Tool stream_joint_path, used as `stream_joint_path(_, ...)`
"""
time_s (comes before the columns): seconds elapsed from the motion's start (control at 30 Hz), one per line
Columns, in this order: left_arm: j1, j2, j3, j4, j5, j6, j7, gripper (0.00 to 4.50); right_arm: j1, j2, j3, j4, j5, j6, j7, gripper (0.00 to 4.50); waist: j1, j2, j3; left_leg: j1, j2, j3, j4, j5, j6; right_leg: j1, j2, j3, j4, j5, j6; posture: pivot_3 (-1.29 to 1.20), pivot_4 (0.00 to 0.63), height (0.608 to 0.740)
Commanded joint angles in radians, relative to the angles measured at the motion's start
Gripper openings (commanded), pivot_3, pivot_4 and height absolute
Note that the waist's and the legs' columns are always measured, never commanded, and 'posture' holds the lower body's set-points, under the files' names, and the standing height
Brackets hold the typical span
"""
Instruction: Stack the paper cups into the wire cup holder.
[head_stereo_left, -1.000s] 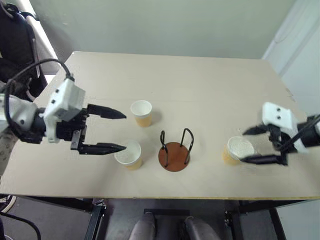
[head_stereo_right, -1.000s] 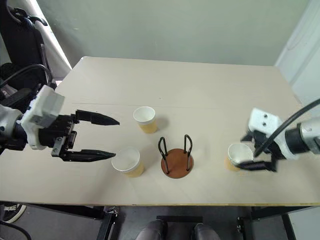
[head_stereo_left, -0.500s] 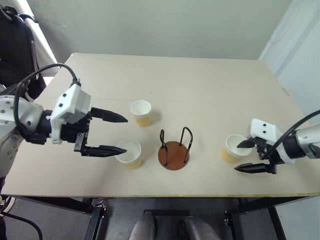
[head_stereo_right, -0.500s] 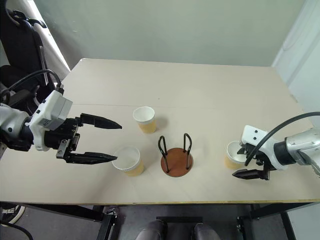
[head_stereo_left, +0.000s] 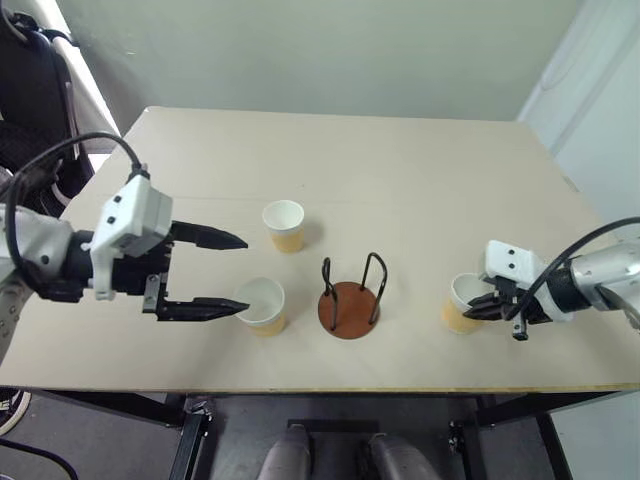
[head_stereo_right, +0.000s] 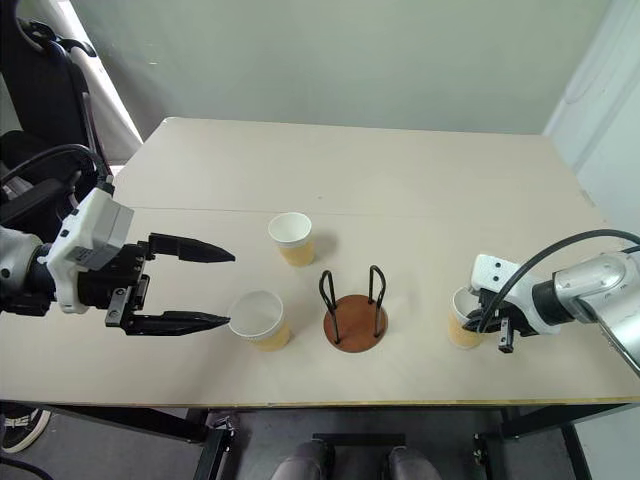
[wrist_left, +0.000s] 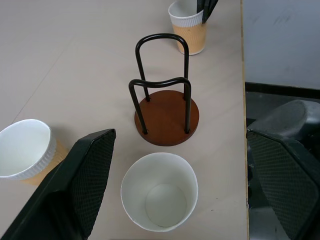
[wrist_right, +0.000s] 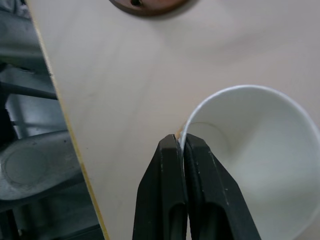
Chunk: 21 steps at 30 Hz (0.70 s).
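Three paper cups stand upright on the table. One cup (head_stereo_left: 283, 224) is behind and to the left of the wire cup holder (head_stereo_left: 350, 302), which is empty. A second cup (head_stereo_left: 262, 304) stands just left of the holder. My left gripper (head_stereo_left: 245, 273) is open, level, pointing right, with its near fingertip beside this cup's rim; the left wrist view shows the cup (wrist_left: 160, 197) ahead between the fingers. The third cup (head_stereo_left: 460, 304) stands right of the holder. My right gripper (wrist_right: 181, 142) is shut on this cup's (wrist_right: 260, 165) rim, one finger inside and one outside.
The tan table (head_stereo_left: 400, 170) has its front edge close below the cups and holder. A black chair (head_stereo_left: 30, 100) stands off the table's left side. The back half of the tabletop is bare.
My right gripper has come in over the right cup and shut on its rim. The left gripper has stayed open by the near cup.
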Motion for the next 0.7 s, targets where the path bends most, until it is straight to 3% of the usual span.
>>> stream_joint_path(0.03,0.004,0.019,0.044,-0.006,0.0,-0.005,0.003,4.5,-0.135,0.019,-0.11,0.027,0.074,-0.012,0.052,0.03,0.0,0.0,0.0,0.0,0.0,0.0,0.0,0.0,0.0,0.0,0.0,0.0,0.0,0.0,0.0,0.0,0.15,0.74)
stream_joint_path(0.17,0.0,0.015,0.034,0.005,0.007,-0.013,0.006,4.5,-0.408,0.139,-0.134,0.073,0.181,0.036,0.068,0.03,-0.008,0.001,0.0,0.0,0.0,0.0,-0.001,0.001,0.0,-0.002,0.0,0.0,0.001,0.001,-0.002,0.0,0.15,0.74)
stream_joint_path(0.3,0.0,-0.003,0.016,0.006,0.01,-0.023,0.016,4.5,-0.553,0.281,-0.104,0.084,0.244,0.067,0.056,0.03,-0.01,0.001,0.0,0.001,0.001,-0.001,-0.002,0.001,0.001,-0.002,0.002,0.0,0.001,0.001,-0.004,0.0,0.15,0.74)
stream_joint_path(0.5,0.022,-0.009,0.032,-0.021,-0.002,-0.014,0.033,4.5,-0.58,0.4,-0.009,0.048,0.221,0.075,0.027,0.03,-0.004,0.001,0.0,-0.001,0.001,-0.001,-0.002,0.001,0.0,-0.003,0.001,-0.001,0.0,0.001,-0.004,0.0,0.15,0.74)
stream_joint_path(0.7,0.071,-0.004,0.077,-0.052,-0.004,-0.004,0.05,4.5,-0.546,0.404,0.036,0.035,0.202,0.075,0.04,0.03,-0.004,0.001,0.0,-0.001,0.001,-0.001,-0.002,0.001,0.0,-0.003,0.001,-0.002,0.0,0.002,-0.005,0.0,0.15,0.74)
